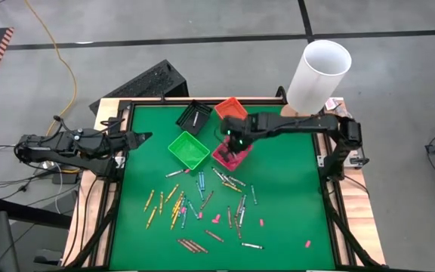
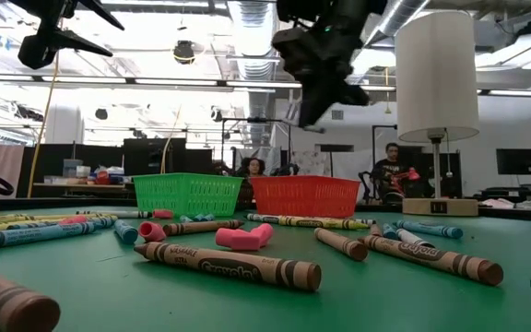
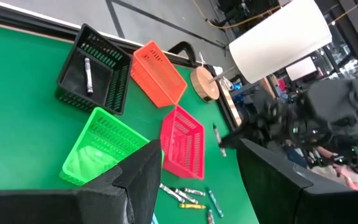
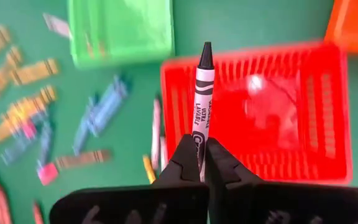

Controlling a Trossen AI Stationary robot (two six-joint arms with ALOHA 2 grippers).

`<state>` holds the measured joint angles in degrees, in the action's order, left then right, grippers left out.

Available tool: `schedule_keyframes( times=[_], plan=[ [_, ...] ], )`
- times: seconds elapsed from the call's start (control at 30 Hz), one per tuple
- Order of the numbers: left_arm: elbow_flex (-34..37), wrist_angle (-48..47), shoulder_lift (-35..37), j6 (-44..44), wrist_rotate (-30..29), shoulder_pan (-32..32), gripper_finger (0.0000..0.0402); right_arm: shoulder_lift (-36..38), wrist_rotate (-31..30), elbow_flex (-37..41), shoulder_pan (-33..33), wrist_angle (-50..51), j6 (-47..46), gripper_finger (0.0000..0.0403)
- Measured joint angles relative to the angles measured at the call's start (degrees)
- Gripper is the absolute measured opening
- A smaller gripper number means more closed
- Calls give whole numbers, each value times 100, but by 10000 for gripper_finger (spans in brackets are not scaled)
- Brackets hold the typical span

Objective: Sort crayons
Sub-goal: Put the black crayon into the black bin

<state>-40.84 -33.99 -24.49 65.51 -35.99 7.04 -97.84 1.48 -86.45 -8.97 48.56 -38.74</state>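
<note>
Right jaws (image 4: 199, 160): pinched on the lower end of a grey crayon (image 4: 201, 106) with a black tip, held in the air above the red bin (image 1: 232, 155).
Left jaws (image 3: 194, 163): half open, holding nothing, out past the table's (image 1: 293, 189) edge, well apart from the red bin.
Red bin: on the green table, between the green bin (image 1: 189, 149) and the right arm's base.
Other bins: an orange bin (image 1: 230, 109) and a black bin (image 1: 193, 115) lie just beyond the red bin; the black one holds one crayon.
Loose crayons (image 1: 178, 205): scattered on the table on the near side of the red bin, mixed with small pink bits (image 1: 215, 218).
</note>
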Motion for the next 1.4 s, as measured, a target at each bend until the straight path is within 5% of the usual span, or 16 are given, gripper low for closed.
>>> schedule_keyframes(
  times=[0.6,1.4],
  plan=[
    [0,1,0,-96,-107,-1,199,-298,-9,-56,-1184,-2856,-175,1],
    [0,-6,0,-78,-130,-1,199,-3206,14,-2787,-1262,-2602,178,1]
  ],
)
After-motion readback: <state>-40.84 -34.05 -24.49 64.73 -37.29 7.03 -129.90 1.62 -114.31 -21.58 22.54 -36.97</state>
